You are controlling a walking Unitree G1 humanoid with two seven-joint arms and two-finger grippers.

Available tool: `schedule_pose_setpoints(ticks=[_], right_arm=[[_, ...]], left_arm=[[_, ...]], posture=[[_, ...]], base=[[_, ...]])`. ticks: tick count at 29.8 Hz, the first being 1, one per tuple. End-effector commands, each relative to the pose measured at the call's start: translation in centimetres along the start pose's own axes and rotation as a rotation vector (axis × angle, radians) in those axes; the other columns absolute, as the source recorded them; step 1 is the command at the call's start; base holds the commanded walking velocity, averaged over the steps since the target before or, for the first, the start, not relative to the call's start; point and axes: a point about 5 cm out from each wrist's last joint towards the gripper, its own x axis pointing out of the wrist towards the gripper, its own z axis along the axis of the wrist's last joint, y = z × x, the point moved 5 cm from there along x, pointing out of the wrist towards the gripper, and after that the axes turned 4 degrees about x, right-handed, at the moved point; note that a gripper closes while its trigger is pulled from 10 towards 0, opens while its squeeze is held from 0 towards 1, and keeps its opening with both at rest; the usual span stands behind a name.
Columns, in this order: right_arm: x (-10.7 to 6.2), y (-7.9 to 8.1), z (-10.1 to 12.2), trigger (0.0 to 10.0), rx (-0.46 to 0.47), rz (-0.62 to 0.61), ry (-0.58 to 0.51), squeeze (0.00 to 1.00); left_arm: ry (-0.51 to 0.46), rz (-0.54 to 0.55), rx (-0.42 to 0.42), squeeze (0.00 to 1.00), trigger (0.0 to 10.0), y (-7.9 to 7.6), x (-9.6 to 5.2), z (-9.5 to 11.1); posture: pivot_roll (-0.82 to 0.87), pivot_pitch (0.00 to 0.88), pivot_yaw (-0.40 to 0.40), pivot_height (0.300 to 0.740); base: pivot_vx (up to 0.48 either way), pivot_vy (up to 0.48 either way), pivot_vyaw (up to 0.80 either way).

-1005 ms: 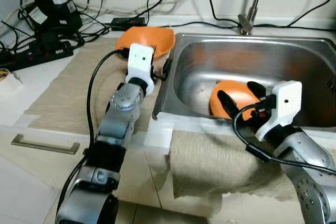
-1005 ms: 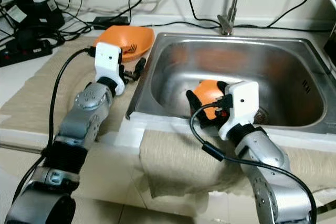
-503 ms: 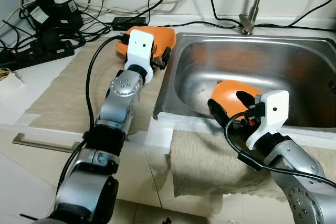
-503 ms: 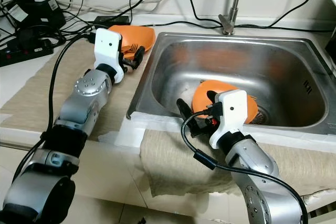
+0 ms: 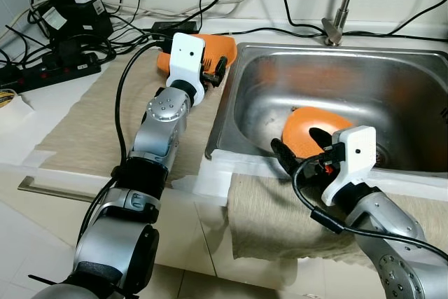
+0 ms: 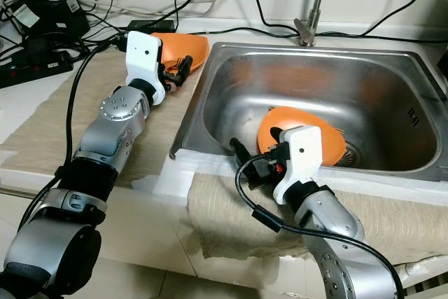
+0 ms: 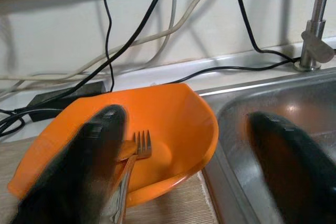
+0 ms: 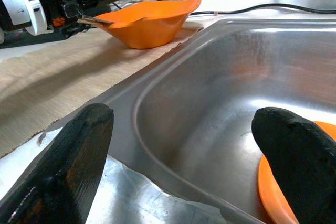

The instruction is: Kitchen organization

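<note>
An orange bowl (image 5: 218, 46) with a fork (image 7: 137, 148) in it stands on the beige mat just left of the sink (image 5: 392, 82). My left gripper (image 5: 211, 75) is open right at this bowl's near rim, one finger on each side of it (image 7: 194, 156). A second orange bowl (image 5: 306, 127) lies upside down on the sink floor. My right gripper (image 5: 301, 149) is open and empty above the sink's front rim, just in front of that bowl (image 8: 266, 182).
A faucet (image 5: 337, 24) rises behind the sink. Cables, chargers and a power strip (image 5: 49, 68) crowd the back left of the counter. A beige towel (image 5: 280, 222) hangs over the front edge. A tape roll (image 5: 7, 97) lies far left.
My left gripper has reached forward to the counter bowl's rim. My right gripper has moved slightly down and left, still close to the upturned bowl.
</note>
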Motion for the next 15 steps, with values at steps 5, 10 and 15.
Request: schedule_pose_setpoints(ticks=[5, 10, 15], right_arm=[[0.03, 0.39, -0.47, 10.0, -0.007, 0.014, 0.010, 0.00], [0.06, 0.59, -0.52, 10.0, -0.010, 0.017, 0.009, 0.00], [0.01, 0.69, -0.55, 10.0, -0.011, 0.017, 0.010, 0.00]], left_arm=[[-0.007, 0.017, -0.023, 1.00, 2.5, 0.66, 0.15, 0.11], [-0.021, 0.010, -0.043, 0.00, 0.0, 0.67, 0.12, 0.31], [-0.017, 0.013, -0.039, 0.00, 0.0, 0.73, 0.08, 0.09]], posture=[[-0.09, 0.000, 0.099, 0.736], [-0.09, 0.000, 0.100, 0.736], [-0.09, 0.000, 0.100, 0.736]], base=[[0.000, 0.000, 0.00], [0.000, 0.000, 0.00], [0.000, 0.000, 0.00]])
